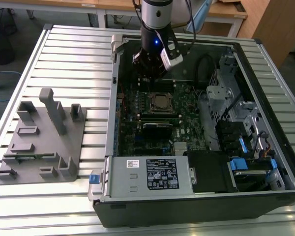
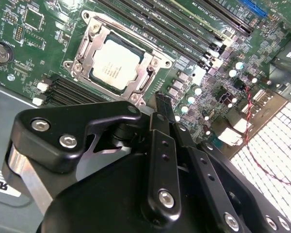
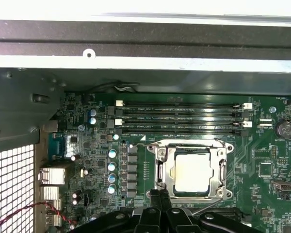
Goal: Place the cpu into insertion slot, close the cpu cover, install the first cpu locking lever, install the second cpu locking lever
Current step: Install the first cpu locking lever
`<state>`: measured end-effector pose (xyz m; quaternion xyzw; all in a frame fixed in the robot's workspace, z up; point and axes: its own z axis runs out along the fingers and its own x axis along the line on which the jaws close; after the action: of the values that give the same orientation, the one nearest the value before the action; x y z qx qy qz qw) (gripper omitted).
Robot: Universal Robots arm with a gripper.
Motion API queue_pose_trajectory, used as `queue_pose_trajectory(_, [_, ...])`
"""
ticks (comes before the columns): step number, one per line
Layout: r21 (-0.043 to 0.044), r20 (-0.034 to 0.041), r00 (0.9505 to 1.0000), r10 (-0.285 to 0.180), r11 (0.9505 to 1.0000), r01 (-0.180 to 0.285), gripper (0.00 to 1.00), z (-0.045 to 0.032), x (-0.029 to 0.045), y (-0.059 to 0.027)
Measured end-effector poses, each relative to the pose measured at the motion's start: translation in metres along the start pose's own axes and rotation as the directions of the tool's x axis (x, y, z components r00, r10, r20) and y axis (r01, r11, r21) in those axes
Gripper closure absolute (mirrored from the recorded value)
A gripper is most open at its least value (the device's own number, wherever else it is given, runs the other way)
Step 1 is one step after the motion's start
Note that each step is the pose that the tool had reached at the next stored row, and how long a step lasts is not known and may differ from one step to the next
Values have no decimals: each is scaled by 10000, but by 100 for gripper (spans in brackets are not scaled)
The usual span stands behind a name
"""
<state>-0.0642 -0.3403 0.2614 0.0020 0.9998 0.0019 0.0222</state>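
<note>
Currently open computer case (image 1: 196, 209) lying flat, motherboard (image 1: 132, 105) facing up for access. In the exterior view, gripper (image 1: 148, 76) poised at 12 o'clock of cpu (image 1: 161, 102), jaws pinched narrow, empty, likely for nudging levers. In the first wrist view, cpu cover (image 3: 191, 145) down over insertion slot (image 3: 170, 167), pinning chip inside.
</note>
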Motion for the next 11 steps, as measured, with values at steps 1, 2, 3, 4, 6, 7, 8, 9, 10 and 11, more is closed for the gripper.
queue_pose_trajectory(1, [0, 0, 10000, 0, 10000, 0, 89, -10, 0, 0])
queue_pose_trajectory(2, [0, 0, 10000, 0, 10000, 0, 89, -20, -1, 0])
queue_pose_trajectory(3, [-2, 1, 10000, 0, 10000, 0, 89, -23, -1, 0])
queue_pose_trajectory(4, [-3, 2, 10000, 0, 10000, 0, 89, -23, -1, 0])
queue_pose_trajectory(6, [-3, 2, 10000, -1, 10000, 1, 89, -23, 0, 0])
queue_pose_trajectory(7, [0, 2, 10000, 1, 10000, -1, 89, -25, 5, 0])
queue_pose_trajectory(8, [1, 5, 10000, 0, 10000, 0, 89, -25, 13, 0])
queue_pose_trajectory(9, [1, 10, 10000, -1, 10000, 1, 89, -25, 23, 0])
queue_pose_trajectory(10, [0, 14, 10000, 0, 10000, 0, 89, -25, 34, 0])
queue_pose_trajectory(11, [-1, 19, 10000, 0, 10000, 0, 89, -25, 46, 0])
